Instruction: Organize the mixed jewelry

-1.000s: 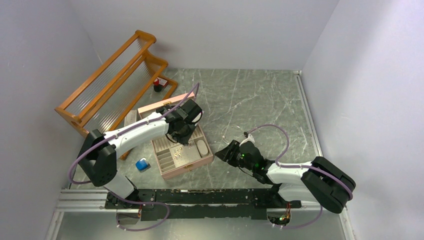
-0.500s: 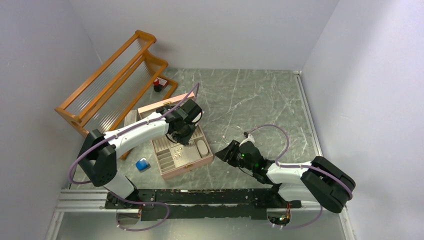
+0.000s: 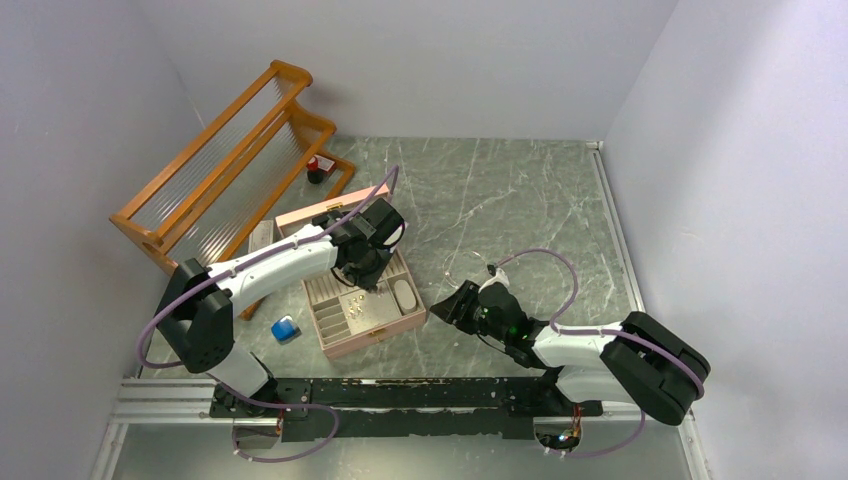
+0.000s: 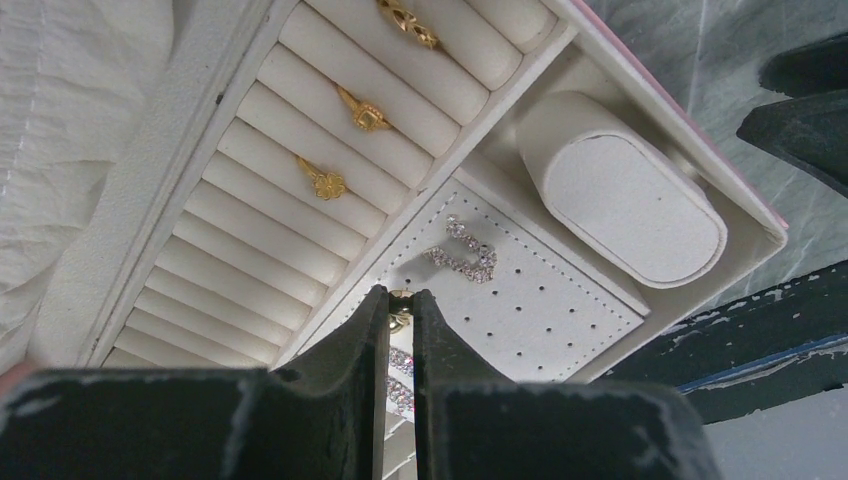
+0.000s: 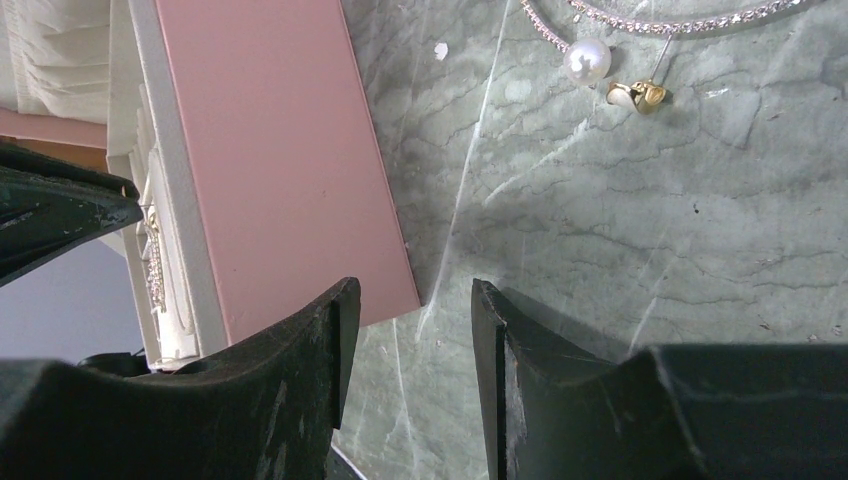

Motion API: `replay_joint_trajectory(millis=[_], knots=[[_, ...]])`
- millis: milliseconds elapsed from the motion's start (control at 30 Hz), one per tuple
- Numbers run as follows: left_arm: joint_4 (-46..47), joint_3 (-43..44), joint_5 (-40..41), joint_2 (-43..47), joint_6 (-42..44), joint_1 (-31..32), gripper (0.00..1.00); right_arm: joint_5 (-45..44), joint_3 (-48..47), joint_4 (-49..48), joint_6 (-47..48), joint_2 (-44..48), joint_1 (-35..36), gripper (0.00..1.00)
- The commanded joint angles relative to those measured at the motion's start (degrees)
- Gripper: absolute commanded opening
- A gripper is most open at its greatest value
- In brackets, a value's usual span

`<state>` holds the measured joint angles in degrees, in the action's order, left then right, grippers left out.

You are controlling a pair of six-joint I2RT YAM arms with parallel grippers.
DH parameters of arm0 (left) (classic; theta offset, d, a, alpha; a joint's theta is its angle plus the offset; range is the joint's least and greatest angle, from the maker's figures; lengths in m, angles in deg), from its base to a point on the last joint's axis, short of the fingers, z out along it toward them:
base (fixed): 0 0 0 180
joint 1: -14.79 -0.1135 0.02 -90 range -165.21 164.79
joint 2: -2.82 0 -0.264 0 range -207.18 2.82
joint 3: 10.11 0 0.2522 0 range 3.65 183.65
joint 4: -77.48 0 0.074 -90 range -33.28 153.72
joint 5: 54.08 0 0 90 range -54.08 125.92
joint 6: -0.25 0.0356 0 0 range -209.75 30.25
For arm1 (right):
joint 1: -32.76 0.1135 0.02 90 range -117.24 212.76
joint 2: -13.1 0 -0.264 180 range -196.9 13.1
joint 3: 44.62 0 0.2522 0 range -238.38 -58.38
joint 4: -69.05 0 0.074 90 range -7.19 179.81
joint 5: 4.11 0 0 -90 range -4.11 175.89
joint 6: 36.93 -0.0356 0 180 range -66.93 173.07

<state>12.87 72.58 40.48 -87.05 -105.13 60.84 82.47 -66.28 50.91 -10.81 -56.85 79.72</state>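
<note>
Left wrist view: we see our left gripper (image 4: pixel 400 303) clamped on a tiny gold piece (image 4: pixel 399 318) above the pink box's (image 5: pixel 290 150) perforated pad, beside a silver crystal piece (image 4: pixel 462 252). Gold rings (image 4: pixel 325 183) sit in its rolls. Our right gripper (image 5: pixel 410 300), jaws apart and empty, hovers at the box's corner. The hoop (image 5: pixel 680 22) and pearl (image 5: pixel 587 60) lie on the table (image 5: pixel 620 220), away from its edges.

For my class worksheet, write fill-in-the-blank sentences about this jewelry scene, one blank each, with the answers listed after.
The left gripper is ___ on a gold piece.
The right gripper stands ___.
In the left wrist view, ___ gold rings sit in the rolls of the box.
The pearl lies on the ___, outside the box.
Answers: shut; open; three; table.
</note>
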Motion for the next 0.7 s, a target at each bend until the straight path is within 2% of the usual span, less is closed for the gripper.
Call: replay_joint_trajectory(millis=[0,167,467,667], knots=[[-0.37,0.24,-2.07,-0.4,0.85,0.53,0.07,-0.98,-0.3,-1.3,0.11,-0.44,0.41,0.49],[-0.02,-0.15,-3.25,0.02,1.01,0.62,0.07,-0.98,-0.41,-1.23,0.11,-0.54,0.41,0.49],[0.03,-0.75,3.02,-0.39,-0.95,0.8,0.07,-1.06,-0.2,-1.23,0.07,-0.27,0.41,0.49],[1.13,-0.19,2.42,0.0,-1.59,0.8,0.06,-0.9,-0.21,-1.41,0.07,-0.41,0.41,0.49]])
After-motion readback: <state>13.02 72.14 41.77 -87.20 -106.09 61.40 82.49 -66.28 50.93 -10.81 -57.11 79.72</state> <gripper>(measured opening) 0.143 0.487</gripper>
